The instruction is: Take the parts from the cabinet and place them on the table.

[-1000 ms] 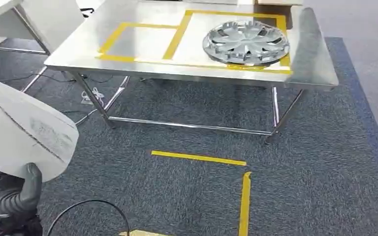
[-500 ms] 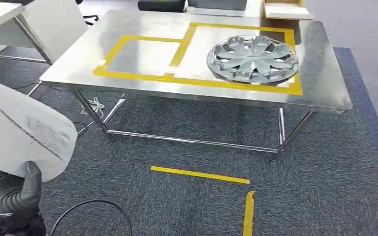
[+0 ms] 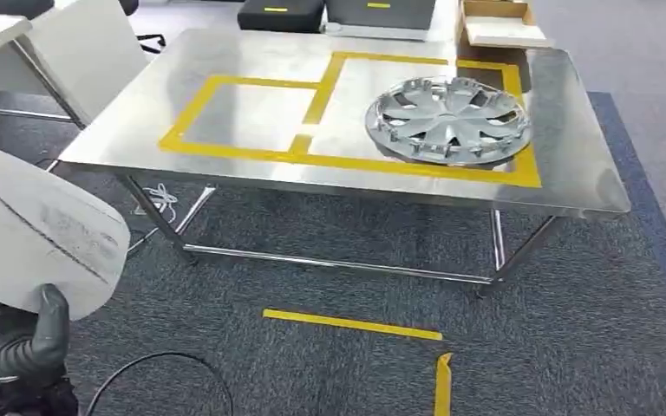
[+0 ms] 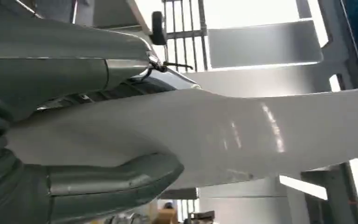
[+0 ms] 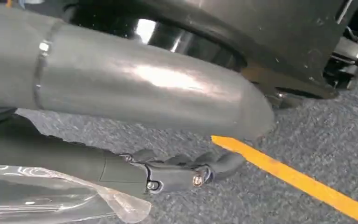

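While the left hand (image 3: pixel 19 342) clamps the white panel (image 3: pixel 35 234) low beside the robot, well short of the table (image 3: pixel 251 178), the grip sits at one edge. The broad panel could swing or slip, or clip the table rim or hubcap (image 3: pixel 447 119). Right hand (image 5: pixel 186 170): appears empty.

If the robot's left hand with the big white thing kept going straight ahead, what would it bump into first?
Probably the near left edge of the steel table; the left hand holds the white part low, though depth is hard to judge.
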You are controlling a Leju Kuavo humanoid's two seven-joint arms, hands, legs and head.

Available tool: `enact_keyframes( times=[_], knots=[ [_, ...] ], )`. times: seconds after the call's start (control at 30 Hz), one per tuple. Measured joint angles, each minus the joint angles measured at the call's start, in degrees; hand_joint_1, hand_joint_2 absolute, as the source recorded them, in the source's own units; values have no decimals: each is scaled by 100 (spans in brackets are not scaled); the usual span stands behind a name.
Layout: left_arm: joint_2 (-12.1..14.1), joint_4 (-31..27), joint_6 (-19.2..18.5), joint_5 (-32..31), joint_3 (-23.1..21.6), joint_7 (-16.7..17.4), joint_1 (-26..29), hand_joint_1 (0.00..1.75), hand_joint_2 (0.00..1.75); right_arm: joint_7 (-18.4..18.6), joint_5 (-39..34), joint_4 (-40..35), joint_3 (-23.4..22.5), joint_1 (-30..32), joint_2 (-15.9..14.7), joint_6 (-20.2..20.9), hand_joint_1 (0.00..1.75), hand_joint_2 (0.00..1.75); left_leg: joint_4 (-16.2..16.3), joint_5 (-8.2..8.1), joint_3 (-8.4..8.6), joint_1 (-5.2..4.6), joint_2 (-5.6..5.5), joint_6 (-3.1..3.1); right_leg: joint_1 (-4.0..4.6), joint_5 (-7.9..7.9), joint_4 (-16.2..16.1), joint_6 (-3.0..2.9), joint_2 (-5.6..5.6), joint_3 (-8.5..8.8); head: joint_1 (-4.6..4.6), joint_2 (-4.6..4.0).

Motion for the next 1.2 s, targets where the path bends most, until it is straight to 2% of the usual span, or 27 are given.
enact_keyframes(
  times=[0.03, 0.07, 0.1, 0.17, 0.2, 0.23, 0.27, 0.33, 0.37, 0.4, 0.5, 0.57, 0.6, 0.67, 0.7, 0.73, 0.77, 0.83, 0.87, 0.9, 1.0, 1.07, 1.1, 1.17, 1.2],
  knots=[
    [-4, 0, 2, 0, 0, 0, -4, 175, 175, 0, 2, 0, 0, -7, -2, 2, 0, 0, -62, 29, 41, 40, 1, 46, -19, -50, 19, 36, 2, 16, 9, 0],
    [-4, 0, 2, 0, 0, 0, -12, 175, 175, -9, 2, 0, 0, -12, -2, 2, 0, 0, -77, 16, 60, 31, 5, 72, -9, -167, 172, 50, -6, -45, 11, 0],
    [-7, 0, 2, 0, 0, -2, -25, 175, 175, -33, 2, 0, 0, -12, -2, 4, 0, 0, -76, 4, 63, 30, 9, 102, -2, -371, 517, 56, -5, -226, 20, 0],
    [-7, 0, 11, 0, 0, -2, -23, 175, 175, -74, 7, 0, 0, -6, -2, 20, 0, 0, -74, -28, 73, 5, 13, 150, -2, -746, 1419, 61, -4, -733, 15, 0],
    [-7, 0, 28, 9, 0, -2, -24, 175, 175, -87, 4, 0, 0, -2, -2, 26, 0, 0, -72, -43, 81, -5, 12, 165, -1, -785, 1714, 62, -4, -936, 20, 0],
    [-7, 0, 37, 50, 2, -7, -23, 175, 175, -96, 2, 0, 0, -1, -2, 31, 0, 0, -72, -62, 102, -14, 6, 173, -1, -664, 1717, 54, -4, -997, 15, 0],
    [-7, 0, 39, 66, 4, -13, -24, 175, 175, -101, 0, 0, 0, -1, -2, 37, 0, 0, -72, -84, 134, -18, -4, 169, 1, -416, 1465, 36, -4, -929, 20, 0],
    [-7, 0, 39, 81, 7, -20, -25, 175, 175, -103, -4, 0, 0, -5, -2, 46, 0, 0, -72, -138, 221, -23, -15, 152, 9, 147, 549, -13, -4, -547, 20, 0],
    [-4, 0, 31, 100, 7, -24, -29, 175, 175, -118, -17, 0, 0, -6, -2, 65, 0, 0, -72, -164, 247, -23, -15, 124, 20, 265, 149, -48, -4, -386, 22, 0],
    [-2, 0, 24, 109, 11, -26, -34, 175, 175, -153, -22, 0, 0, -9, -2, 74, 0, 0, -36, -196, 246, -68, -22, 80, 38, 244, 88, -60, 4, -290, 9, 0],
    [2, 0, -2, 136, 15, -33, -36, 175, 175, -210, -39, 0, 0, -3, -2, 116, 0, 0, -89, -174, 264, -30, -23, 4, 66, 256, 87, -110, 13, -300, 18, 0],
    [2, -2, -7, 138, 28, -37, -38, 175, 175, -225, -37, 0, -2, -8, 0, 148, 0, 0, 18, -287, 254, -35, -14, -65, 4, 298, -10, -177, -8, -226, -6, 0],
    [4, -2, -9, 138, 42, -39, -54, 175, 175, -227, -37, 0, 0, -16, 0, 160, 0, 0, 304, -469, 133, -24, -14, -103, -3, 287, -13, -216, -20, -212, -37, 0],
    [20, 0, -9, 138, 48, -39, -48, 175, 175, -232, -42, 2, 0, -16, 0, 179, 0, 0, 1145, -859, -260, 9, -14, -159, -1, 273, -12, -233, -36, -200, -28, 0],
    [20, 0, -9, 138, 50, -39, -48, 175, 175, -232, -44, 2, 0, -12, 0, 179, 0, 0, 1493, -968, -440, 17, -14, -181, -1, 268, -11, -238, -42, -201, -24, 0],
    [26, 0, -9, 138, 52, -39, -48, 175, 175, -232, -50, 2, -2, -11, 0, 179, 0, 0, 1570, -920, -487, 29, -13, -190, -2, 267, -10, -237, -42, -196, -29, 0],
    [28, 0, -9, 138, 52, -39, -49, 175, 175, -232, -48, 2, -2, -11, 0, 179, 0, 0, 1392, -742, -413, 43, -13, -196, -3, 263, -10, -231, -41, -189, -28, 0],
    [33, 0, -9, 138, 55, -39, -51, 175, 175, -232, -48, 2, -2, -12, 2, 197, 0, 0, 502, -225, 12, 63, -9, -187, -7, 245, -9, -203, -33, -152, -31, 0],
    [33, 0, -9, 136, 55, -39, -56, 175, 175, -232, -48, 2, -2, -11, 2, 205, 0, 0, 57, -72, 225, 66, 1, -175, -5, 230, -9, -176, -33, -138, -31, 0],
    [33, 2, -9, 136, 55, -37, -64, 175, 175, -234, -48, 2, -2, -18, 2, 214, 0, 0, -86, -180, 289, 31, 6, -155, 34, 213, 11, -127, -30, -152, -31, 0],
    [39, 2, -9, 136, 63, -35, -51, 175, 175, -286, -66, 2, -4, -18, 2, 192, 0, 0, -86, -163, 258, -8, -12, -24, 3, 243, -27, -24, -40, -156, -13, 0],
    [33, 2, -7, 133, 68, -35, -56, 175, 175, -350, -94, 2, -11, -17, 2, 162, 0, 0, -172, -109, 291, 27, 1, 68, -11, 167, 47, 41, -34, -206, -11, 0],
    [31, 2, -9, 131, 68, -35, -61, 175, 175, -365, -107, 2, -18, -19, 2, 151, 0, 0, -176, -108, 289, 26, 5, 110, -5, -19, 296, 43, -37, -333, 26, 0],
    [26, 4, -11, 127, 68, -33, -56, 175, 175, -376, -118, 2, -24, -11, 0, 151, 0, 0, -175, -110, 275, 9, 14, 144, -3, -449, 1195, 54, -34, -752, 39, 0],
    [26, 7, -13, 125, 68, -33, -59, 175, 175, -376, -118, 2, -28, -4, 0, 151, 0, 0, -172, -112, 271, -2, 16, 151, -2, -578, 1578, 57, -34, -946, 44, 0]
  ],
)
